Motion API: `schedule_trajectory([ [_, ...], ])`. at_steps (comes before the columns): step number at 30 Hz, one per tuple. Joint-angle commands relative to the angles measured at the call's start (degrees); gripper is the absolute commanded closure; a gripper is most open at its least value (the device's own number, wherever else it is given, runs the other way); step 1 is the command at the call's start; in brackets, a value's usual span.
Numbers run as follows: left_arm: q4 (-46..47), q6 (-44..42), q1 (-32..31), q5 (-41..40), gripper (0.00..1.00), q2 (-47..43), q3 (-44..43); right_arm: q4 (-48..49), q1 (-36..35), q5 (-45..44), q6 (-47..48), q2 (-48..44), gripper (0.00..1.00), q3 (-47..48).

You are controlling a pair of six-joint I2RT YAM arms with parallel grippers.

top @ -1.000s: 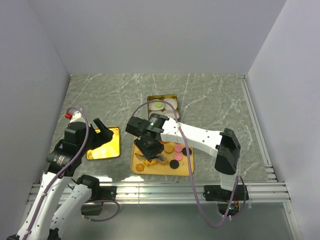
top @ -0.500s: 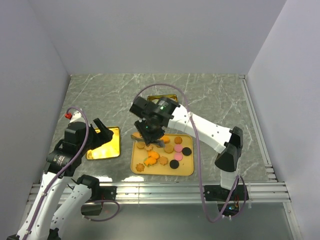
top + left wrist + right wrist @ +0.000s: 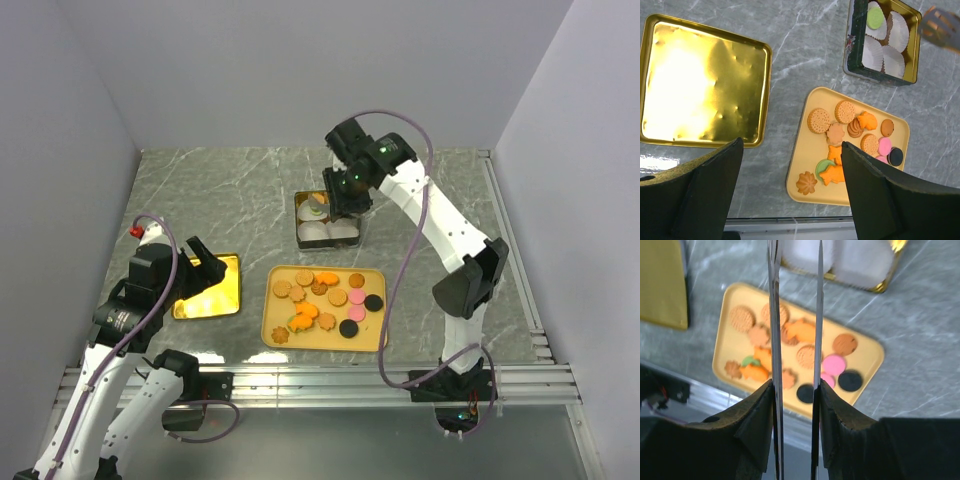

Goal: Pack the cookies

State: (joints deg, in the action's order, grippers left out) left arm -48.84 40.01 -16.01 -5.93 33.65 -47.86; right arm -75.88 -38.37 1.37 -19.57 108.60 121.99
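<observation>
The cookies (image 3: 338, 297) lie loose on a yellow tray (image 3: 372, 337) at the front middle; they also show in the left wrist view (image 3: 819, 120) and the right wrist view (image 3: 742, 317). My right gripper (image 3: 343, 200) hangs over the right part of the dark tin (image 3: 300, 228). Its thin blades stand close and parallel (image 3: 795, 247), and the tips are cut off at the top. In the left wrist view this gripper (image 3: 941, 30) is a blur with a brown-orange cookie in it. My left gripper (image 3: 203, 268) is open and empty (image 3: 790, 195) over the gold lid (image 3: 215, 297).
The tin (image 3: 855, 50) holds white paper cups (image 3: 890, 50), one with a green cookie (image 3: 875, 17) in it. The gold lid (image 3: 700, 85) lies upside down left of the tray (image 3: 805, 160). Grey walls close in on three sides. A metal rail runs along the near edge.
My right gripper rose from the left part of the tray and swung back and right to above the tin. The left arm has not moved.
</observation>
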Motion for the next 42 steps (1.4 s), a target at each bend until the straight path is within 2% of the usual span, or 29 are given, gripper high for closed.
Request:
schedule_trajectory([
  [1,0.0,0.6,-0.2,-1.0,0.15,0.7,-0.4,2.1,2.2,0.0,1.3,2.6,0.61,4.9],
  [12,-0.2,0.6,-0.2,-1.2,0.15,1.5,-0.4,5.9,9.4,0.7,1.4,6.3,0.62,3.4],
  [30,-0.6,1.0,-0.2,-1.8,0.14,2.2,-0.5,6.3,11.8,-0.2,1.8,11.6,0.62,2.6],
  [42,-0.8,1.4,-0.2,-2.3,0.14,2.2,-0.5,6.4,12.1,-1.3,1.6,12.3,0.49,2.2],
])
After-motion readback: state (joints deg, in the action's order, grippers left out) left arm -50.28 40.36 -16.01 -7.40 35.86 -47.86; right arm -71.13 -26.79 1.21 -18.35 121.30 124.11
